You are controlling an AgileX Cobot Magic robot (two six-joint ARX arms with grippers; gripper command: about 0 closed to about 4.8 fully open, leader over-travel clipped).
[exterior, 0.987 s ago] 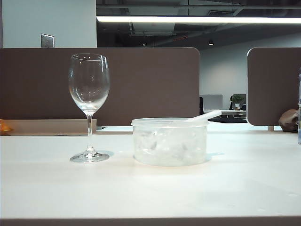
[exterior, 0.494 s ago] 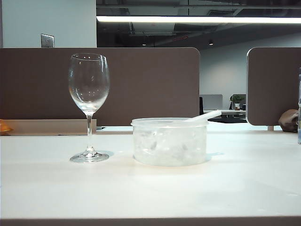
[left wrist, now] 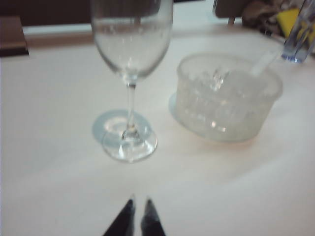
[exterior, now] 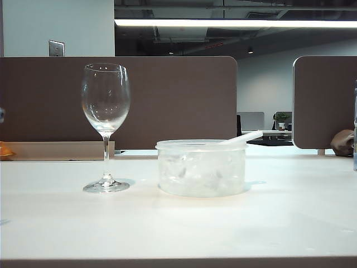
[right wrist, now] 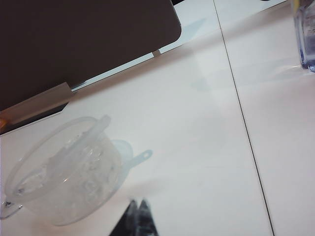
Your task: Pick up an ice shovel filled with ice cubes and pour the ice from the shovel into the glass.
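Observation:
The glass (exterior: 105, 106) stands empty on the white table, left of a round clear tub (exterior: 201, 168). Ice cubes (exterior: 195, 172) fill the tub, and the ice shovel's handle (exterior: 241, 137) sticks out over its right rim. Only a bit of my left gripper shows in the exterior view. In the left wrist view my left gripper (left wrist: 139, 202) hangs over bare table short of the glass (left wrist: 130, 54), its tips almost together with nothing between them; the tub (left wrist: 226, 101) lies beyond. My right gripper (right wrist: 138, 202) is shut and empty beside the tub (right wrist: 64, 172), with the ice shovel (right wrist: 81, 142) lying across the tub.
Brown partitions (exterior: 167, 100) stand along the table's far edge. A clear bluish bottle (right wrist: 306, 34) stands at the far right. A seam (right wrist: 241, 123) runs across the tabletop. A bit of my left gripper shows at the exterior view's left edge.
A bit of my left gripper and a faint shadow on the table have come in at the left edge of the exterior view. Glass, tub and ice shovel have not moved.

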